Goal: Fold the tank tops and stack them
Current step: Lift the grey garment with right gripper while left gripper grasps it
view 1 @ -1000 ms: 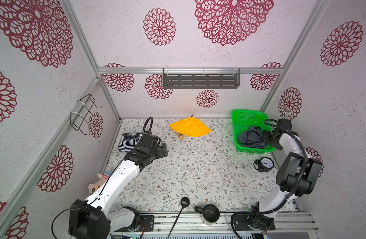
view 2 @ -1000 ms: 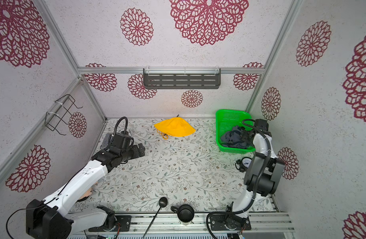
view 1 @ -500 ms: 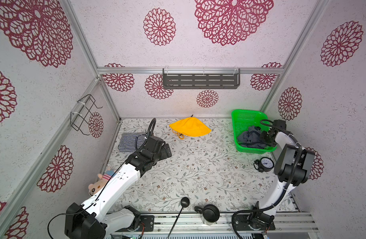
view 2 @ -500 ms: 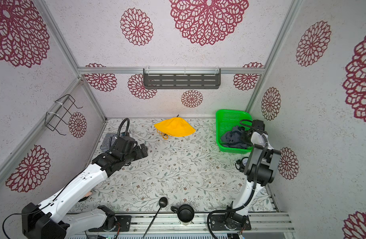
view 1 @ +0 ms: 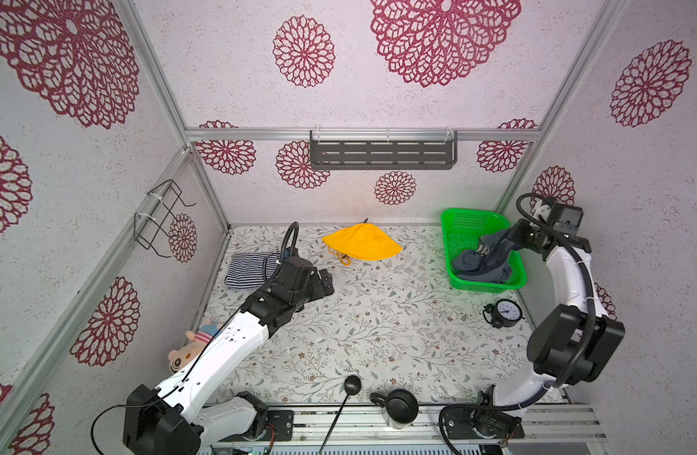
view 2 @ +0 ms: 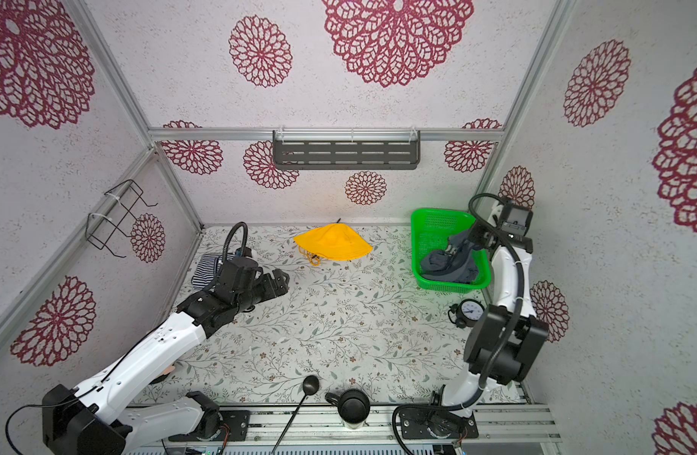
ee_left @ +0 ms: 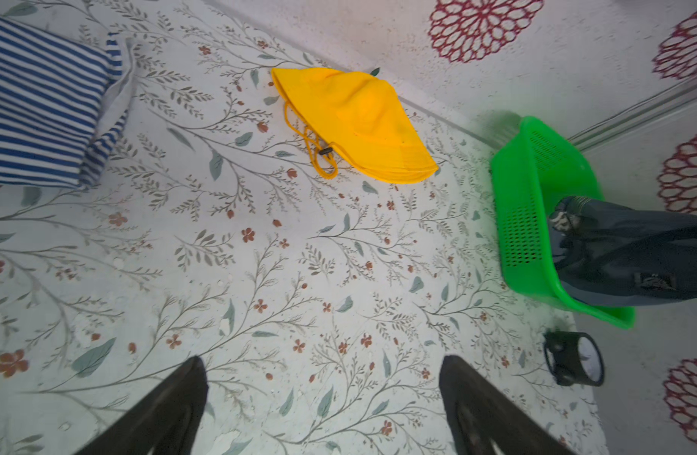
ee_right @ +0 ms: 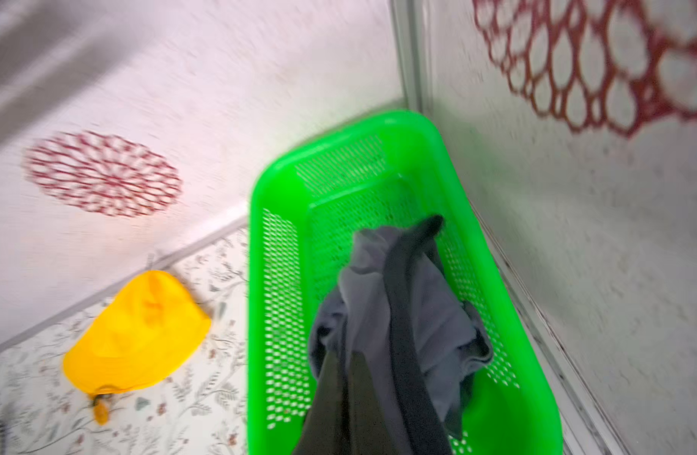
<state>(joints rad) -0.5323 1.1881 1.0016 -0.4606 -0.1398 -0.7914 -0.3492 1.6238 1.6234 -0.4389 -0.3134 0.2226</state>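
Clamping slate top (ee_right: pixel 437 327) in basket (view 1: pixel 467 224): right fingers (ee_right: pixel 404 335), blurred | left fingers (ee_left: pixel 169 409) apart | striped top (view 1: pixel 248 268) part-hidden behind arm (view 1: pixel 228 346)

Striped tank top (view 1: pixel 245 272) folded flat, far left. Slate tank top (view 1: pixel 481 263) bunched in green basket (view 1: pixel 467 230), one edge raised.

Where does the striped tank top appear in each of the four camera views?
Both top views: the striped tank top lies at the far left edge of the table.
Left wrist: upper left corner.
Right wrist: just a sliver at the lower left edge.
Landmark: the yellow hat, seen in all four views.
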